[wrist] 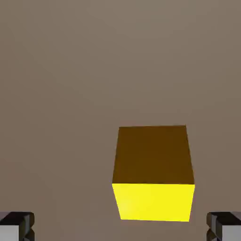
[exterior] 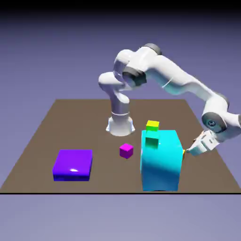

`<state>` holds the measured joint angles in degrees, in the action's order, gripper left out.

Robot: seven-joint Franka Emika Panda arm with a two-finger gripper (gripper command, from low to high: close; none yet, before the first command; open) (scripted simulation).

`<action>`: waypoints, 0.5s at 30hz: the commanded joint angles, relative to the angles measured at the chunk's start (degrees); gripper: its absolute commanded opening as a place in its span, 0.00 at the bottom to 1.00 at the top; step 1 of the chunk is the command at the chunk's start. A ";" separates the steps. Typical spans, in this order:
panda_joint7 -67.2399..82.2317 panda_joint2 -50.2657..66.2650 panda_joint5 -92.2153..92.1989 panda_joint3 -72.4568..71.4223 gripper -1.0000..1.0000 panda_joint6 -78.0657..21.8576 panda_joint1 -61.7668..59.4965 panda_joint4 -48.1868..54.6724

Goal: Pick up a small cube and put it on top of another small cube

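Exterior view: gripper point(exterior: 189, 151) low over the brown table point(exterior: 47, 136), just beside the big cyan block point(exterior: 161, 162) on the exterior view's right. Only a yellow sliver of the small cube point(exterior: 183, 153) visible at that block's edge.

Hand view: small cube point(wrist: 153, 201) resting on the table point(wrist: 70, 94), ahead of the gripper point(wrist: 120, 227). Grey fingertips point(wrist: 16, 225) spread wide, touching nothing.

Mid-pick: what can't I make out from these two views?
- Exterior view: the cyan block hides all but a sliver of a yellow cube beside the claw.
- Exterior view: claw opening too small to read.
- Hand view: the bottom edge cuts off the finger tips; the other cubes are out of frame.
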<state>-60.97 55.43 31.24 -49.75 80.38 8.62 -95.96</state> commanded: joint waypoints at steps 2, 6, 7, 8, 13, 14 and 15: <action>-1.51 4.16 2.94 -1.58 0.50 -4.77 0.31 2.78; -4.45 12.15 9.01 -4.98 0.50 -14.33 0.58 8.03; -4.81 12.94 11.27 -6.84 0.50 -16.84 -0.72 8.17; -4.88 13.09 11.73 -7.21 0.50 -17.34 -0.98 8.20; -6.76 13.91 14.01 -5.75 0.50 -11.46 -5.28 -0.10; -7.02 14.02 14.32 -5.55 0.50 -10.67 -5.85 -1.22; -7.02 14.02 14.32 -5.55 0.00 -10.67 -5.85 -1.22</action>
<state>-67.99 69.44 45.56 -55.30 69.71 2.77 -97.17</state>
